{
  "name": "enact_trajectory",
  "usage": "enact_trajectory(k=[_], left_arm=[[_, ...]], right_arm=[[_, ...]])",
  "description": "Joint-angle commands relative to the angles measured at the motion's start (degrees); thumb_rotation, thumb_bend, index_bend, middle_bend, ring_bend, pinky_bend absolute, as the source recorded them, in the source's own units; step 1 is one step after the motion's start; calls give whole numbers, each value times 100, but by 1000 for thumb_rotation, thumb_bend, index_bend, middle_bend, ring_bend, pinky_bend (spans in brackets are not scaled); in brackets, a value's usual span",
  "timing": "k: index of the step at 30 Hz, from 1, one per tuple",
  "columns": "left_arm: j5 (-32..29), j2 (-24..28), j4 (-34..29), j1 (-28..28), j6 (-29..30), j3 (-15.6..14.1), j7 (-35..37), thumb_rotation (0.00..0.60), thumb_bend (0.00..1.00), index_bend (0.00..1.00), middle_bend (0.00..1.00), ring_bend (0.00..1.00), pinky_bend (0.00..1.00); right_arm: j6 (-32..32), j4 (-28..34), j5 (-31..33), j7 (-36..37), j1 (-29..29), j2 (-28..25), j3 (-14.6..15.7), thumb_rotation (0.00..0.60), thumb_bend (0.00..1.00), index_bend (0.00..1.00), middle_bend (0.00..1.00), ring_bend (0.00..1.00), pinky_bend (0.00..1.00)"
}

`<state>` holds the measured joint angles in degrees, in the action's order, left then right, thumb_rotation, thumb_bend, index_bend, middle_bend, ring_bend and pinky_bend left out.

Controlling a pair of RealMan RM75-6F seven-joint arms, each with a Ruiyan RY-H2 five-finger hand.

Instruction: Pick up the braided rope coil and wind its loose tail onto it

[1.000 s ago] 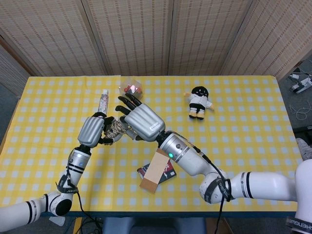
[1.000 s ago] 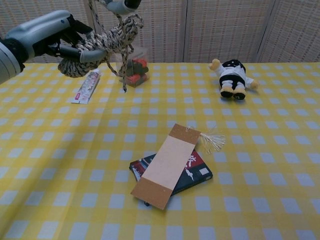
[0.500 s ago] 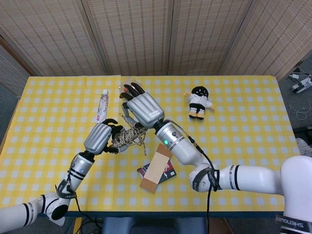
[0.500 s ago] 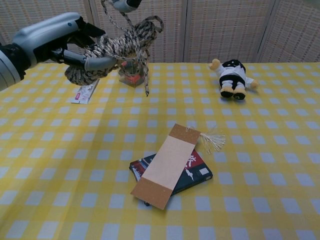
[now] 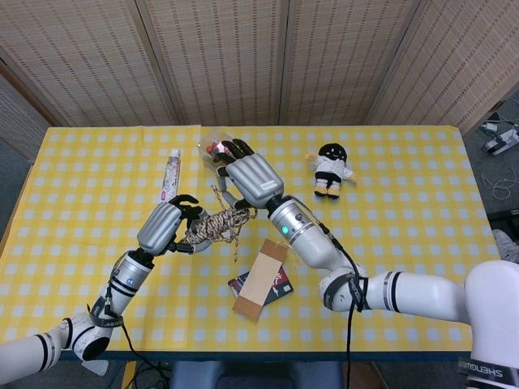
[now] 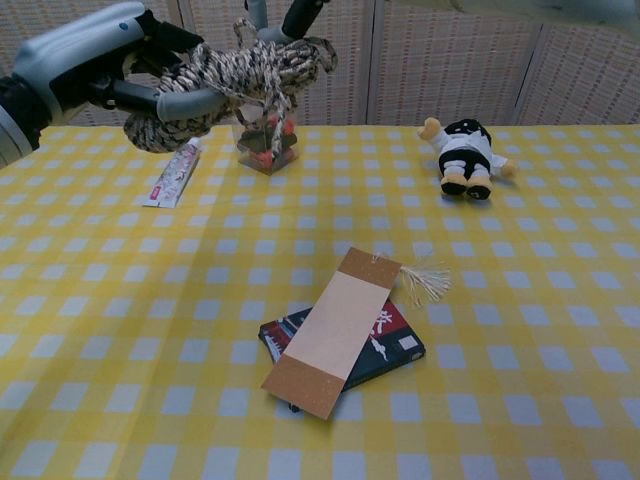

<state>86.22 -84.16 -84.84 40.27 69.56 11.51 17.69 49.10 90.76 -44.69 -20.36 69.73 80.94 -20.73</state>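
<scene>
Rope coil (image 5: 215, 224) hangs above the bench (image 5: 422, 235), left of the card (image 5: 261, 278), gripped in our left hand (image 5: 162, 228), while our right hand (image 5: 253, 178) pinches its tail (image 6: 262, 100) just beside it.

Head view looks steeply down from above the near edge of the checked table (image 5: 405, 243), taking in its whole top up to the wicker screen (image 5: 243, 57) behind. Chest view sits low at that same edge, facing the screen, closer in. Both share the brown card (image 5: 259, 279) (image 6: 335, 330) and plush doll (image 5: 331, 170) (image 6: 462, 155).
</scene>
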Motion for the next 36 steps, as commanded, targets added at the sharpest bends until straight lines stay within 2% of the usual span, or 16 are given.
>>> enact_trajectory(k=[1,4,8,14,20,26,36], left_arm=[[35,6,13,3,40,16,91,416,288,780,789,644,251],[64,26,-1,9,53,16,174,422,288,780,789,644,251],[80,85,1,24,-28,-42,98,483,288,780,789,644,251],[165,199,-44,81,-205,-146,315,485,288,779,789,644,251],[352,219,47,122,-108,-174,587,482,288,778,788,644,250],[388,237,80,141,-59,-174,777,480,288,778,788,644,250],[432,285,52,163,112,-103,1163,489,288,780,788,644,250]], right_arm=[[-52,-45,-46,119,-46,13,32,600,463,656,220,0,0],[-120,-81,-89,232,-82,6,61,600,461,656,220,0,0],[-184,-100,-207,351,-116,-54,69,600,461,656,221,0,0],[-197,-53,-336,436,-152,-223,35,600,479,656,220,0,0],[-242,-90,-413,484,-180,-339,61,600,539,656,220,0,0],[-275,-193,-489,550,-202,-331,110,600,546,656,220,0,0],[-435,-522,-1067,897,-269,-282,223,600,564,656,219,0,0]])
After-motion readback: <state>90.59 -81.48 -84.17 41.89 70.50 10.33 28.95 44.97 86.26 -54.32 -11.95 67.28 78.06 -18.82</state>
